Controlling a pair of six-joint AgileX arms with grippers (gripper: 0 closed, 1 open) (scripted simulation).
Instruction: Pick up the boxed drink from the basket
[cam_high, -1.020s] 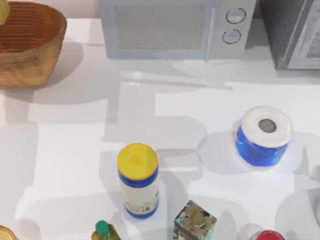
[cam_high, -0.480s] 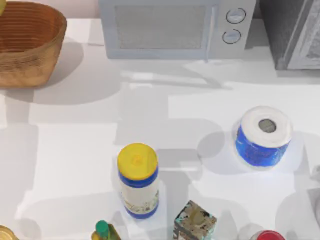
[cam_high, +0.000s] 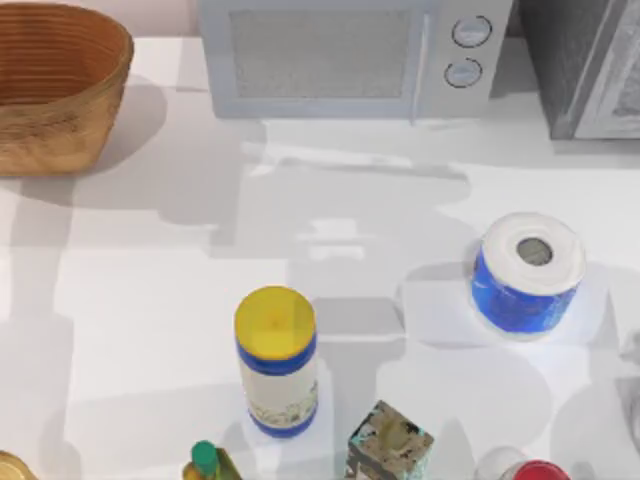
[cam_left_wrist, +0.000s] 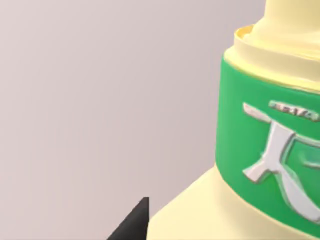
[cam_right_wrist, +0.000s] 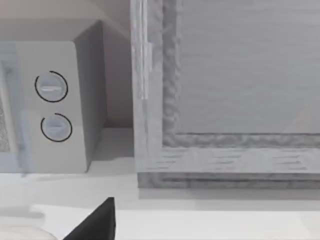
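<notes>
Close before left wrist camera: boxed drink (cam_left_wrist: 260, 150); end effector grip unclear; basket (cam_high: 55, 85) top-left.

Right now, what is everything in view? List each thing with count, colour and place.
Basket: one, tan-brown, far left corner.
Boxed drink: one, cream with a green band, close in the left wrist view.
Microwave: one, pale grey, far middle.
Cabinet: one, grey, far right.
Canister: one, yellow lid, blue and white, near middle.
Paper roll: one, white in blue wrap, right.
Patterned box: one, grey-teal, near edge.
Green-capped bottle: one, near edge.
Red-topped item: one, near right edge.
Left gripper fingertip: black, beside the drink.
Right gripper fingertip: black, facing the microwave.
</notes>
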